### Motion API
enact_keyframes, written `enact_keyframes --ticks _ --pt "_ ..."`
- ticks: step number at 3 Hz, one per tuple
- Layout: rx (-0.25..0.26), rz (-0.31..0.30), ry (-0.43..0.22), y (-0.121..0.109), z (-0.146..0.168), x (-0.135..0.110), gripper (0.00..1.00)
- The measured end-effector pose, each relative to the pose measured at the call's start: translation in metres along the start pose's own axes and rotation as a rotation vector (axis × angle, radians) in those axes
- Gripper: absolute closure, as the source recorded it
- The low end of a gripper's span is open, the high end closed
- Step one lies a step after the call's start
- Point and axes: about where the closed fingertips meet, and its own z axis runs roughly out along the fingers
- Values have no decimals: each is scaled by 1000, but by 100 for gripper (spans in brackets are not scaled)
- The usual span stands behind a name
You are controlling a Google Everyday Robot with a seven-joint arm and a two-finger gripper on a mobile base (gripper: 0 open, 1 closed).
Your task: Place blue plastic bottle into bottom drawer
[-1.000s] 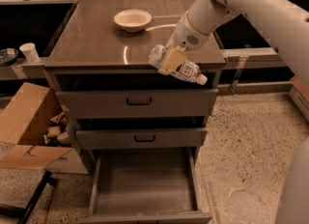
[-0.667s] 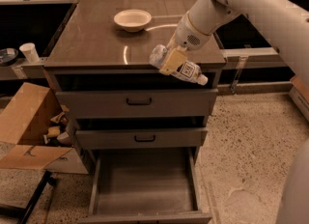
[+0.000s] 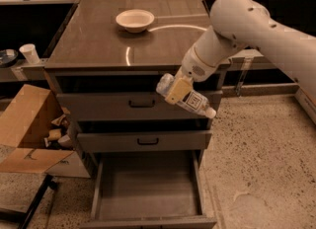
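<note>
My gripper (image 3: 177, 91) hangs in front of the cabinet's top drawer, right of its handle. It is shut on the blue plastic bottle (image 3: 192, 101), a small clear bottle with a pale label that lies tilted, its white cap pointing down and right. The bottom drawer (image 3: 148, 188) is pulled out below, its plain grey interior showing with nothing in it. The bottle is in the air, well above the drawer and over its right half.
A cream bowl (image 3: 135, 19) sits on the cabinet top (image 3: 98, 45). Two shallower drawers with black handles (image 3: 141, 103) are closed above. An open cardboard box (image 3: 29, 129) stands on the floor at left. A white cup (image 3: 30, 53) stands on a shelf at far left.
My gripper has carried the bottle down from the cabinet top's front edge to in front of the top drawer.
</note>
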Motion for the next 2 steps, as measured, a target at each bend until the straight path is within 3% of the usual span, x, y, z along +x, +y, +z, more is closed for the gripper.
enact_keyframes --ticks 2 --pt "-74 179 12 41 61 73 100"
